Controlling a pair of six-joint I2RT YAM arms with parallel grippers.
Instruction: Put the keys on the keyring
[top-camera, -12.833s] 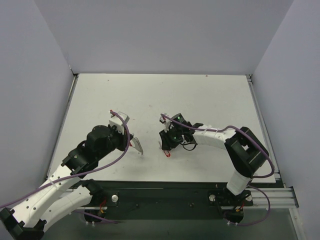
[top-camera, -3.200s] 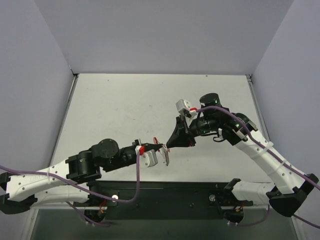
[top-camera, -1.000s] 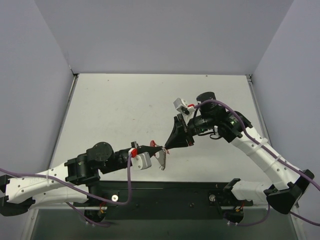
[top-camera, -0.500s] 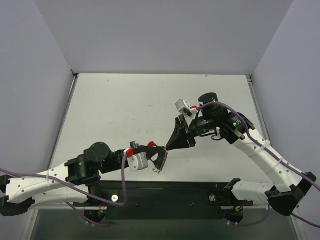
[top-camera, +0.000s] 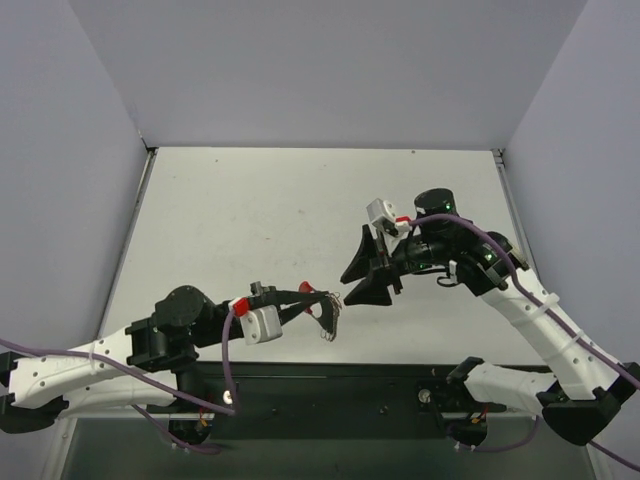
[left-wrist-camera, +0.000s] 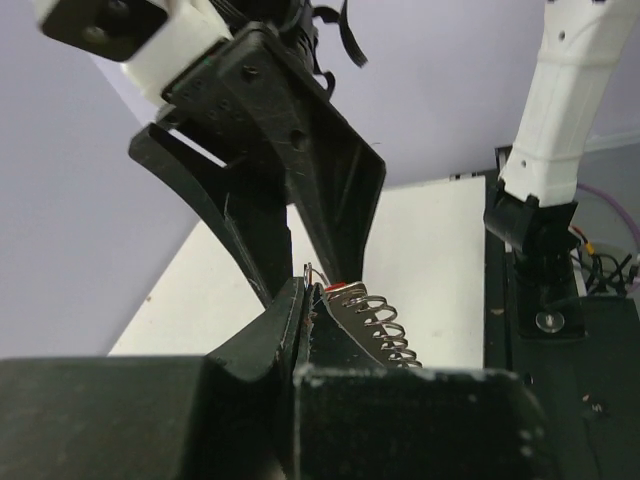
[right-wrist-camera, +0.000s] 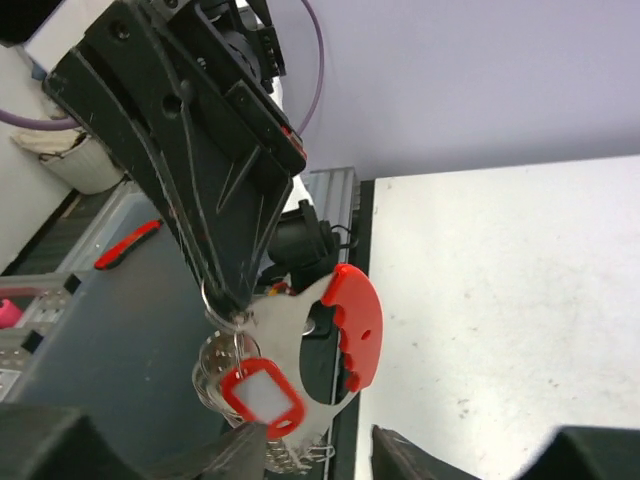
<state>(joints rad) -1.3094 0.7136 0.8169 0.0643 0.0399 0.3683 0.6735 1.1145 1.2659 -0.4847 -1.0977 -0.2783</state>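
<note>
My left fingers (left-wrist-camera: 285, 322) are pinched tight on the thin wire top of the keyring (right-wrist-camera: 357, 322). Everything hangs from that pinch above the table (top-camera: 250, 200), in front of the arm bases: the red curved loop, the flat silver plate it is fixed to, a red-framed tag (right-wrist-camera: 262, 393) and the chain (top-camera: 328, 325) dangling lowest. The left gripper (top-camera: 312, 300) carries the whole bunch alone. The right gripper (top-camera: 347, 289) stands just beside it with jaws parted and nothing between them.

I judge the threading to be about done, since tag and loop hang as one cluster. I cannot see the key's hole on the wire, so I would not call it confirmed. What seems left is checking that it holds and setting the bunch down.

Half a second ago the right fingertips were in against the bunch at my left fingertips. Now they have let go and drawn back to the right, and the left arm has sunk slightly towards its base.
</note>
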